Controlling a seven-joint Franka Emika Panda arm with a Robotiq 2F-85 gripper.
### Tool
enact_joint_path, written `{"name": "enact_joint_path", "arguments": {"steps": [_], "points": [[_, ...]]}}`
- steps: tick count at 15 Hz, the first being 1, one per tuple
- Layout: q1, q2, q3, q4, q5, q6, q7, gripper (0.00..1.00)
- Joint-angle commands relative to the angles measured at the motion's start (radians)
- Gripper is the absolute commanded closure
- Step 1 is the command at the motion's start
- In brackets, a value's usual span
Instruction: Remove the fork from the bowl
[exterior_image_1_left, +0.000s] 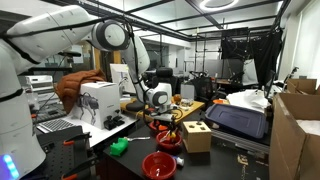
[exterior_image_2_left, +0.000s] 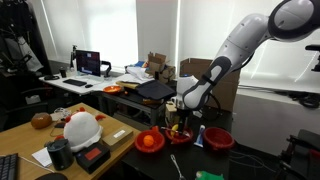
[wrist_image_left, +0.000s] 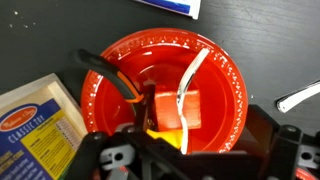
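Observation:
The small red bowl (wrist_image_left: 215, 70) fills the wrist view. A white fork (wrist_image_left: 192, 82) leans inside it, tines at the upper right and handle toward the near rim. A red block (wrist_image_left: 172, 106) and a yellow piece (wrist_image_left: 158, 130) lie beside the fork. My gripper (wrist_image_left: 185, 142) hangs straight over the bowl, its dark fingers spread to either side of the fork handle and not touching it. In both exterior views the gripper (exterior_image_1_left: 163, 116) (exterior_image_2_left: 178, 117) is low over the bowl (exterior_image_1_left: 168, 141) (exterior_image_2_left: 181, 137).
The wooden block box (wrist_image_left: 35, 125) (exterior_image_1_left: 197, 137) stands right beside the bowl. A black and orange tool handle (wrist_image_left: 118, 80) crosses the bowl's rim. A metal handle (wrist_image_left: 296, 97) lies on the black table. A wider red bowl (exterior_image_1_left: 158, 165) (exterior_image_2_left: 218, 138) and another red bowl (exterior_image_2_left: 150, 141) are close by.

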Motion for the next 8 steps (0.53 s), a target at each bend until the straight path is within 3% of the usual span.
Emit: {"name": "enact_joint_path", "arguments": {"steps": [1, 3, 4, 5, 7, 8], "points": [[0.006, 0.024, -0.010, 0.032, -0.001, 0.004, 0.031, 0.00], [0.013, 0.035, -0.018, 0.039, -0.004, 0.006, 0.046, 0.00], [0.017, 0.041, -0.024, 0.045, -0.006, 0.007, 0.053, 0.06], [0.015, 0.047, -0.023, 0.054, -0.004, 0.001, 0.054, 0.28], [0.012, 0.056, -0.022, 0.066, 0.002, -0.010, 0.065, 0.32], [0.012, 0.060, -0.023, 0.071, 0.002, -0.009, 0.068, 0.40]]}}
